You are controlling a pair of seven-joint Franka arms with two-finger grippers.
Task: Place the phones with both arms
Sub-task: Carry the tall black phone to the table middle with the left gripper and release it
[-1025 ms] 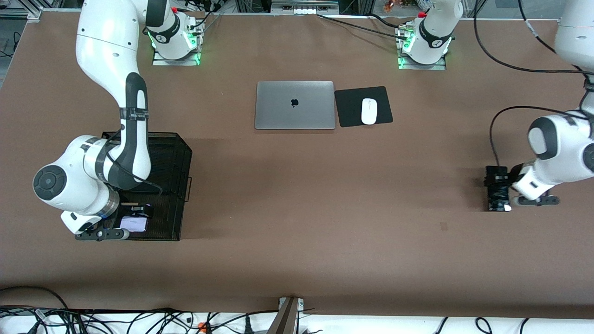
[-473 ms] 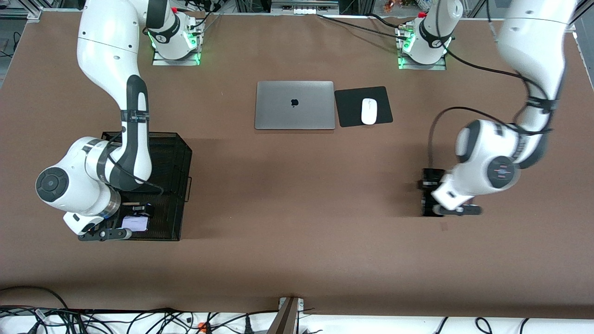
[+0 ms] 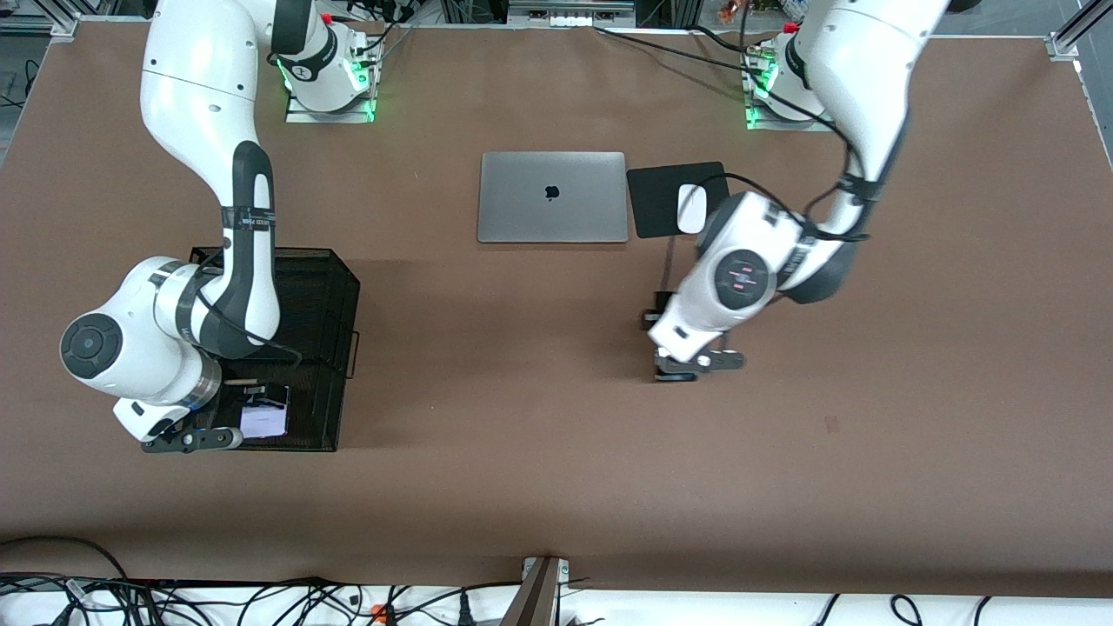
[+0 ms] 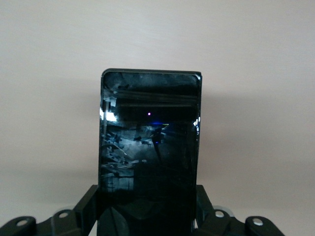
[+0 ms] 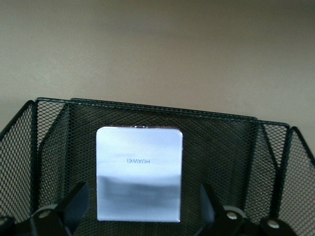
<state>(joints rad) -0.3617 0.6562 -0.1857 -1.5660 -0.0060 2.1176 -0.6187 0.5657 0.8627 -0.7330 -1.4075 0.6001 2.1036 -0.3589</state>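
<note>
My right gripper (image 3: 246,416) is high at the black mesh basket (image 3: 326,287) at the right arm's end of the table. Its fingers are open above the small white-lavender phone (image 3: 268,424), which lies on the basket floor. In the right wrist view the phone (image 5: 139,172) sits between the spread fingers (image 5: 75,201) without touching them. My left gripper (image 3: 668,352) is over the bare table between the laptop and the front camera, shut on the long black phone (image 4: 150,132). The wrist hides most of that phone in the front view. The small black phone is not visible.
A closed silver laptop (image 3: 552,197) lies toward the arms' bases. Beside it a white mouse (image 3: 690,209) sits on a black pad (image 3: 652,200), partly covered by the left arm. Cables run along the table edge nearest the front camera.
My left arm has swung from its end of the table toward the middle, carrying the long black phone. My right arm stayed at the basket; more of the white-lavender phone now shows.
</note>
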